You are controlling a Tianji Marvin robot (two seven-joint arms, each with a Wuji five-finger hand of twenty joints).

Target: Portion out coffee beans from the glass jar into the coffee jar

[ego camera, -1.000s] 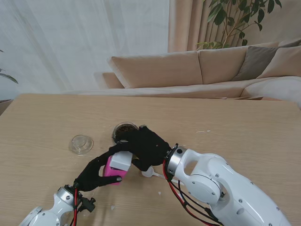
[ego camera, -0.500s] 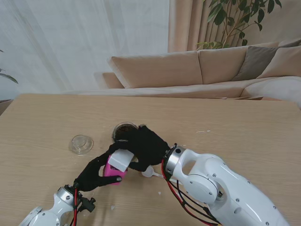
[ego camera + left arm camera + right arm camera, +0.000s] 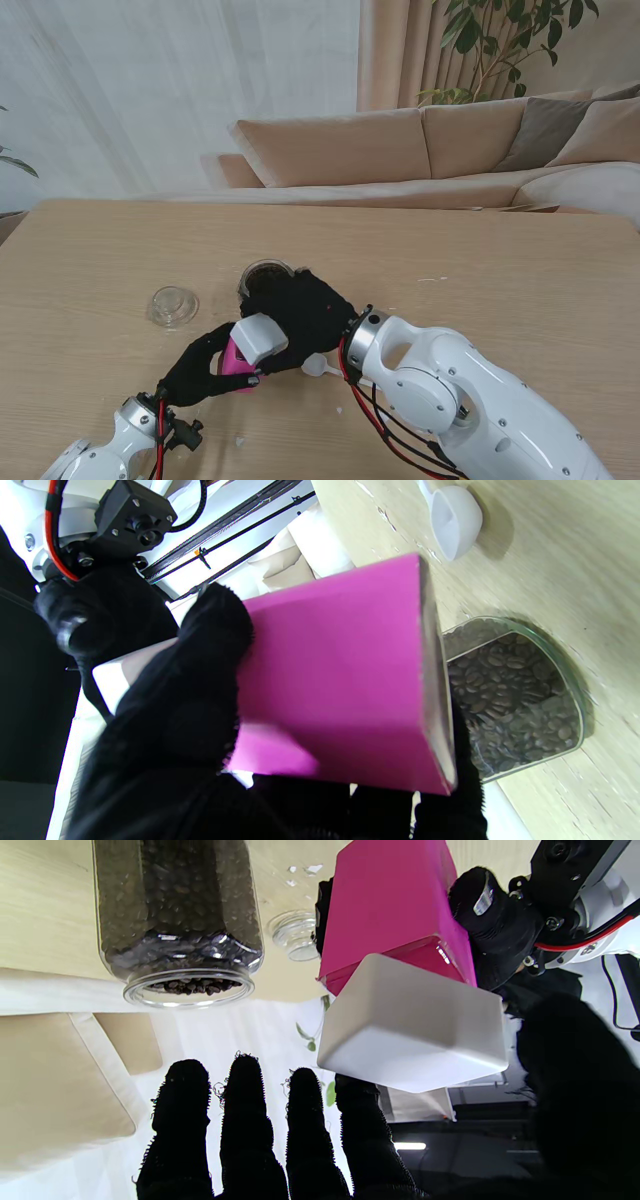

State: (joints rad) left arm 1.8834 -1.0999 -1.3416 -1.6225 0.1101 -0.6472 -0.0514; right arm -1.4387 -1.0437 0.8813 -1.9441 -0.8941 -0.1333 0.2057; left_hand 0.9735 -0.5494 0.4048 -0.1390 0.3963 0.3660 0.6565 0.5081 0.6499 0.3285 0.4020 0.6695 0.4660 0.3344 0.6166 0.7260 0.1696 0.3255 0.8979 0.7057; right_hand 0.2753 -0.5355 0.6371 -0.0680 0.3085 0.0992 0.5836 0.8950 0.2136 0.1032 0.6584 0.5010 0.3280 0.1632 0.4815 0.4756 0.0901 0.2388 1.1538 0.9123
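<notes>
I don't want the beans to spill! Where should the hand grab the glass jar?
Around the round wall of the glass jar, from the side, not the top. It stands upright, mouth open, beans inside. Its left side looks freest: the left hand with the pink box and the right hand with the white lid crowd the nearer side.

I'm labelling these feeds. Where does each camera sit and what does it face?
Stand view: above the shoulders, facing down at the table; both arms show.
Left wrist: along the left hand, facing the pink box.
Right wrist: along the right hand, facing the white lid.
All three share the pink box and glass jar.
</notes>
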